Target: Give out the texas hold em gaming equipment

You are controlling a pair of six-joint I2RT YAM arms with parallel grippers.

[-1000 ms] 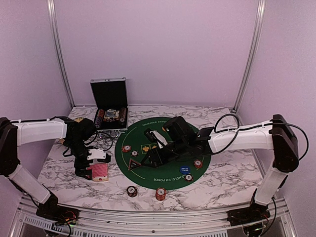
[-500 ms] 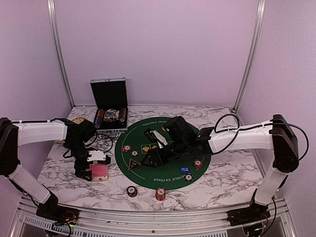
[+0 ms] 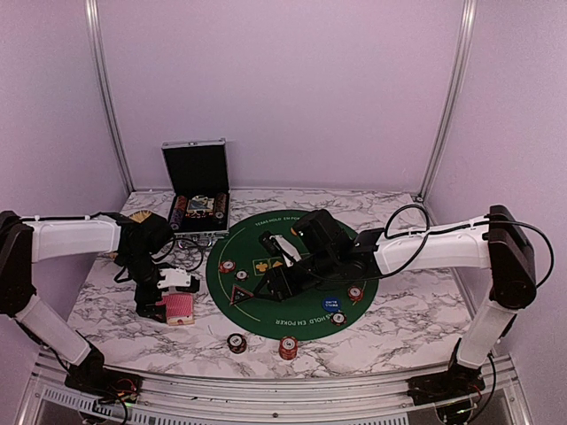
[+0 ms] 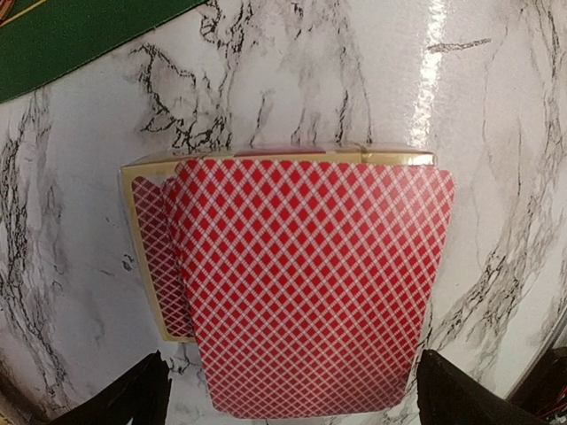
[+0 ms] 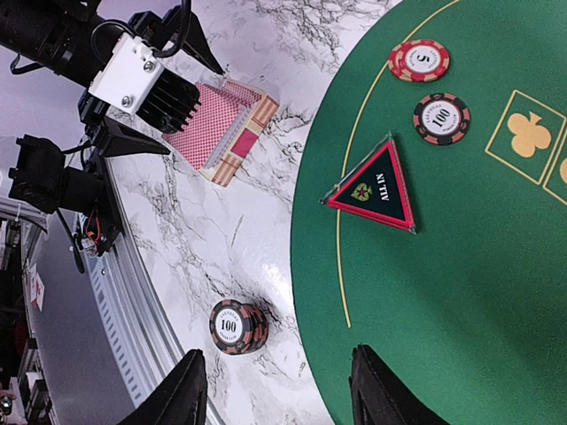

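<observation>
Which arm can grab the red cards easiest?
Left. The left arm's jaws stand wide open right above the red cards; the right arm hovers over the green mat, farther away.

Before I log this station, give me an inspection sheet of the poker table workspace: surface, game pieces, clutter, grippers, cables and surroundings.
Surface: marble table with a round green mat on it.
Job's things: red-backed card deck on the marble left of the mat; triangular button, blue button and single chips on the mat; two chip stacks on the marble near the front.
Clutter: open case at rear left, holding chips.
Grippers: left gripper open over the deck; right gripper open, empty.
Cables: black loops along both arms.
Surroundings: lilac walls, metal posts.
</observation>
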